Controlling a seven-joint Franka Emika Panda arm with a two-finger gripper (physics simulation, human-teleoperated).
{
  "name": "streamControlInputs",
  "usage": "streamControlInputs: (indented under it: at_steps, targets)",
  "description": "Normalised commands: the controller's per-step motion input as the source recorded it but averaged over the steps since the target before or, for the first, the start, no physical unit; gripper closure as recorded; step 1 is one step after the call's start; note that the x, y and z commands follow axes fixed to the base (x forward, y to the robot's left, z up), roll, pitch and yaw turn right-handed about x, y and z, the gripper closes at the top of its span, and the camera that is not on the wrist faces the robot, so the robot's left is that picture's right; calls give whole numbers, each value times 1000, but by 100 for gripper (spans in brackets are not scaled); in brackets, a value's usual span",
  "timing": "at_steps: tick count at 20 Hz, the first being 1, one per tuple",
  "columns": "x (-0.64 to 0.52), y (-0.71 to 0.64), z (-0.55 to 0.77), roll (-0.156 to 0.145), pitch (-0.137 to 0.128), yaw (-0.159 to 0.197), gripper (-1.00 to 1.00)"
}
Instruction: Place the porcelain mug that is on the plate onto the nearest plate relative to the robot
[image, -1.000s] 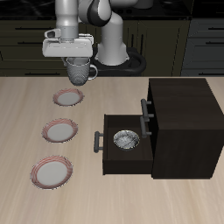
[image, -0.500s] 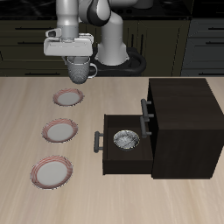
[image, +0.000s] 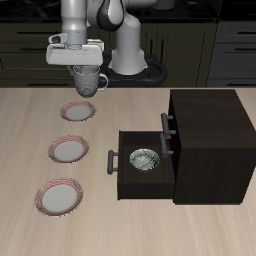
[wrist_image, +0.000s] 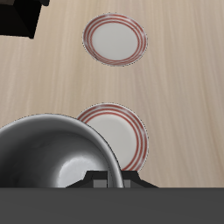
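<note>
pale wood-grain table (image: 120, 225) w/ dark kitchen cabinets along the back wall, drawer fronts w/ dark bar handles. on the table a dark brown cabinet box (image: 210, 140) w/ its drawer (image: 140, 168) pulled out toward the plates; a small grey patterned bowl (image: 143, 158) sits inside the drawer.

three look-alike plates in a row running front to back — white centres, pinkish-brown rims. the nearest plate (image: 79, 110) is the one at the back of the row, close to the robot base; a middle plate (image: 69, 150) comes next, then the one closest to the table's front edge (image: 59, 196). all three are bare, well apart from each other.

the gripper (image: 83, 70) hangs in the air above the back end of the row, arm coming down from above. the porcelain mug (image: 88, 81) is held up off the table, fingers clamped on its rim area, handle sticking out toward the cabinet side. mug is just above and slightly behind the nearest plate, not touching it.

wrist view: the mug's grey glossy bowl (wrist_image: 52, 153) fills the area close to the camera, w/ one plate (wrist_image: 122, 136) partly hidden behind its rim and another plate (wrist_image: 112, 40) farther off on the wood. the two fingertips are visible there, one on each side of the mug's rim.
</note>
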Motion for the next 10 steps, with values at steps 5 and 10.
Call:
streamControlInputs:
  at_steps: [5,10]
  targets:
    - [145,-103,-76,-14,-21,3,100]
    - [87,-124,-213,-33,20,-12,100]
